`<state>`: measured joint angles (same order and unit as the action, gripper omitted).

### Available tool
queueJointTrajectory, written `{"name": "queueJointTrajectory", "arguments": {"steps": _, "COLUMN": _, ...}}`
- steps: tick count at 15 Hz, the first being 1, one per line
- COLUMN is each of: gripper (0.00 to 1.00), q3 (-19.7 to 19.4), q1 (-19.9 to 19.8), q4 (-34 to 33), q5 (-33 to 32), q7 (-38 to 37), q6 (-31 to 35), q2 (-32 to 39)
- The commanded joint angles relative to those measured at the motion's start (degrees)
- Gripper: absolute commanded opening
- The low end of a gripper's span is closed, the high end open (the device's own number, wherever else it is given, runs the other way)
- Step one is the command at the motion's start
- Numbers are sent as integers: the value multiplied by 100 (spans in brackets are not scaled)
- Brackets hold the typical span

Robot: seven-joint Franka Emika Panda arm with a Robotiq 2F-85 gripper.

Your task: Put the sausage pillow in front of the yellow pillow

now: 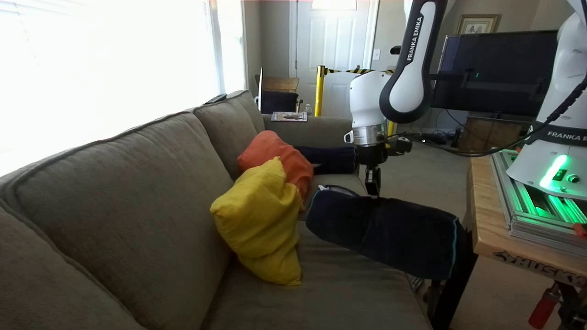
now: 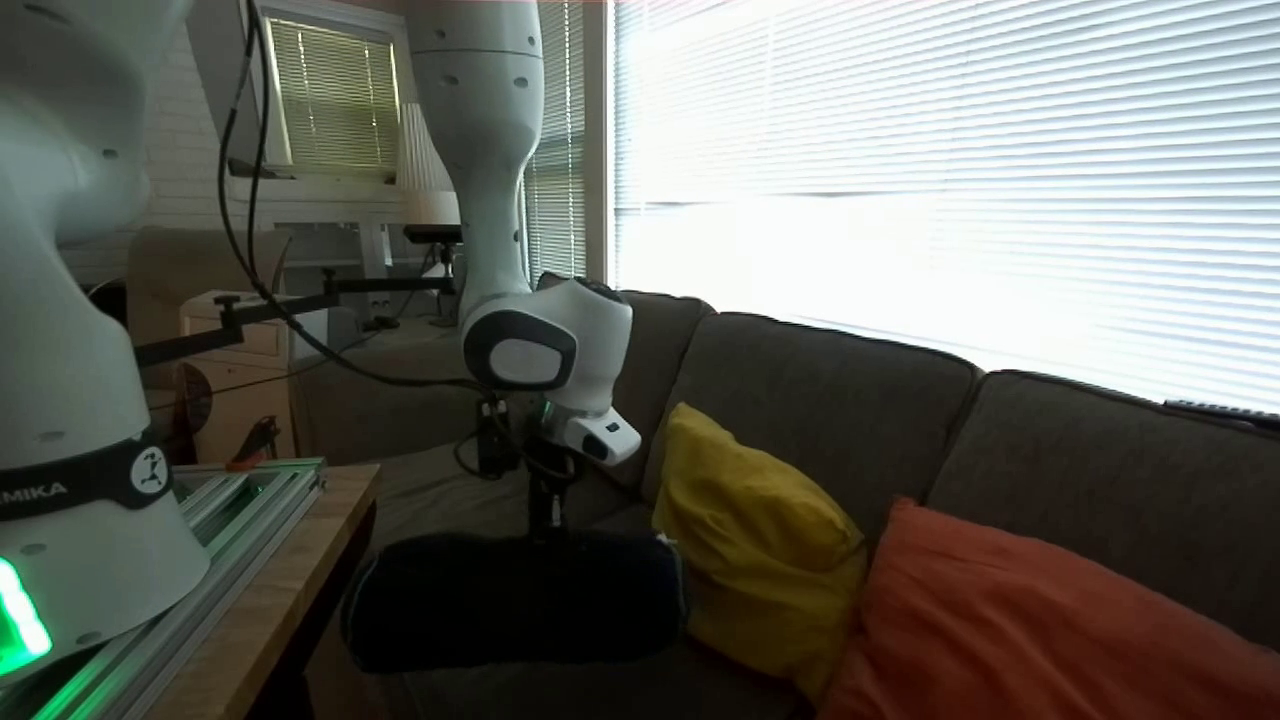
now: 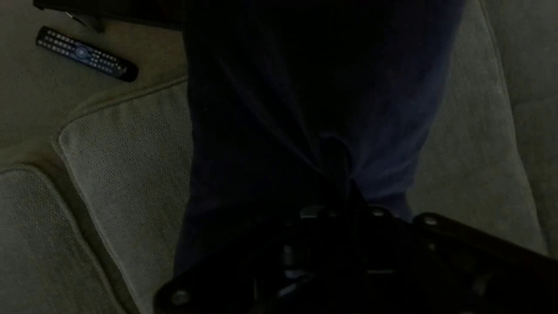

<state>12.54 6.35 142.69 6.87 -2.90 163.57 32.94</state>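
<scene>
exterior views show the black pincer (image 1: 374, 194) gripping the navy-black cylindrical fabric bolster (image 1: 385, 233) beneath it, one end toward the yellow squarish cloth cushion (image 1: 259, 224), its long axis likely needing turning.

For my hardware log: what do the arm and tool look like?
Rounded white arm with black trim, white FRANKA EMIKA lettering, a dark cable and a green light on its base. The tool is black under a silvery collar.

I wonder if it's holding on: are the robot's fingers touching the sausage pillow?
Touching. In an exterior view the fingers meet the sausage pillow; in the wrist view its cloth creases toward them.
</scene>
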Motion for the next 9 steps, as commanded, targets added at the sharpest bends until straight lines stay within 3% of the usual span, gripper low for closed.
{"name": "queueJointTrajectory", "arguments": {"steps": 1, "gripper": 1, "q3": 106, "q1": -236, "q4": -7, "q5": 536, "q7": -422, "q6": 299, "q2": 93}}
{"name": "queueJointTrajectory", "arguments": {"steps": 9, "gripper": 1, "q3": 464, "q1": -1200, "q4": -91, "q5": 1592, "q7": -839, "q6": 818, "q2": 177}}
